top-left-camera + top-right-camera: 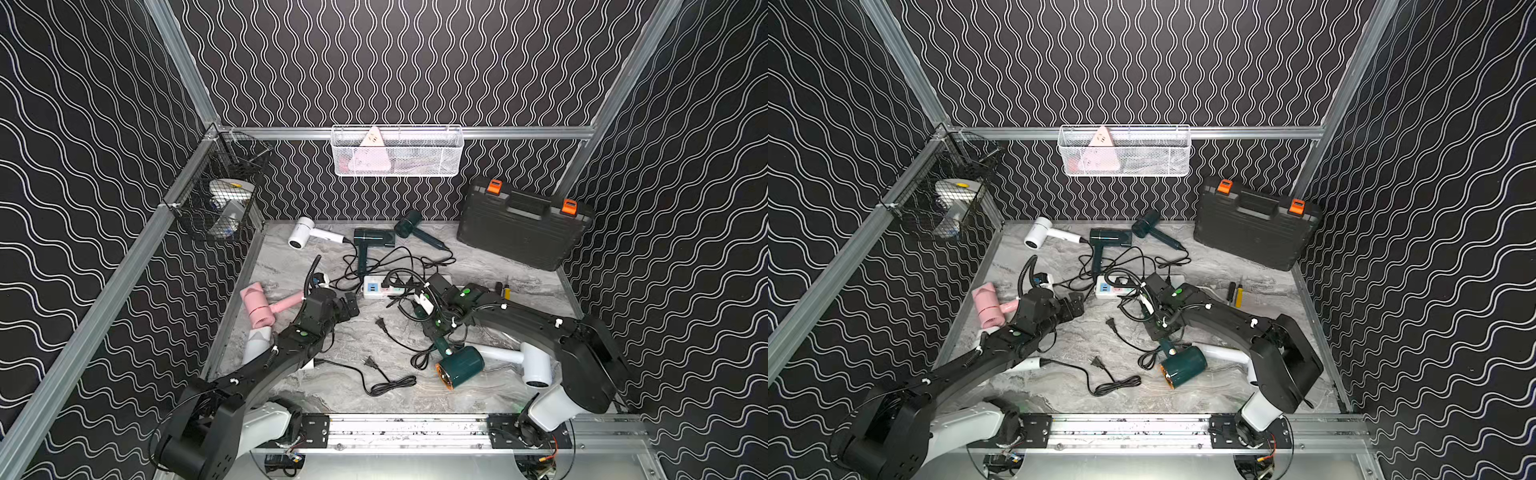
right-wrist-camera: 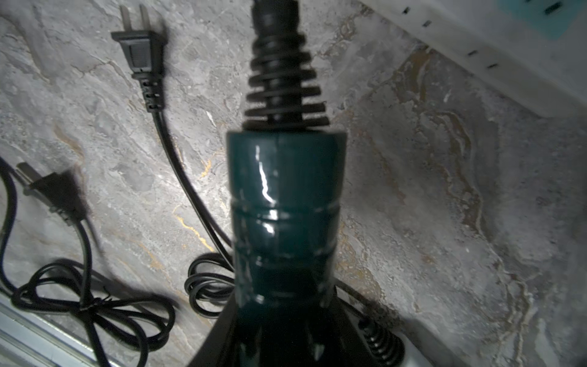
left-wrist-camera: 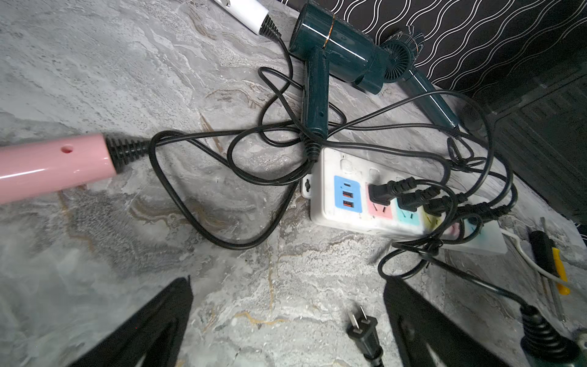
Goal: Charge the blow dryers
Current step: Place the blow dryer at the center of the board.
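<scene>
The right hand [image 2: 282, 330] is clenched on the handle of a dark green blow dryer [image 1: 459, 368], which lies at about 5 o'clock on the worktop [image 1: 291, 257]. I think it grips there to drag the dryer and its cord closer to the power strip [image 3: 349, 197] in the middle. The left hand [image 3: 286, 317] is spread wide with nothing in it. It hovers near a loose plug [image 3: 362, 327] (its two prongs point roughly toward the strip). That looks like the plug to pick up next. Four black plugs [image 3: 381, 192] already sit in the coloured sockets. The pink dryer [image 1: 259, 305] lies at 9 o'clock. More dryers [image 1: 374, 239] lie at 12 o'clock by the back wall, out of the way.
</scene>
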Robot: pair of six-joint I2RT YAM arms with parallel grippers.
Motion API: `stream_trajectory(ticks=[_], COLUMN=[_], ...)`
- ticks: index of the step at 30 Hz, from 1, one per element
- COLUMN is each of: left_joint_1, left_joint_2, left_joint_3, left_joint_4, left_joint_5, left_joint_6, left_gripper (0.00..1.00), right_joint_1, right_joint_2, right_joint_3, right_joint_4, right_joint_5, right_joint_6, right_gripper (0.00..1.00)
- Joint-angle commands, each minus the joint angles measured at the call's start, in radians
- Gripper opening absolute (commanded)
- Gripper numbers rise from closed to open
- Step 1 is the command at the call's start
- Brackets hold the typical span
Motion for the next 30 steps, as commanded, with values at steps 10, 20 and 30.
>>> stream_trajectory(ticks=[10,20,30], left_joint_1=[0.001,0.001,0.001], left_joint_2=[0.009,0.007,0.024], left_joint_3=[-0.005,-0.010,-0.009], left_joint_4=[0.019,0.023,0.035], left_joint_5=[-0.007,-0.008,-0.001], left_joint_6=[-0.010,-0.011,-0.016], left_gripper=[0.99,0.99,0.99], right_joint_1=[-0.037,-0.126,-0.294], right_joint_2=[0.075,-0.015,0.164], right_joint_3=[0.164,0.039,0.175], right_joint_4=[-0.091,0.031,0.014], right_joint_5=[0.109,-0.042,-0.050], right_joint_6=[-0.338,-0.945,-1.162], right_gripper=[0.02,0.01,0.00])
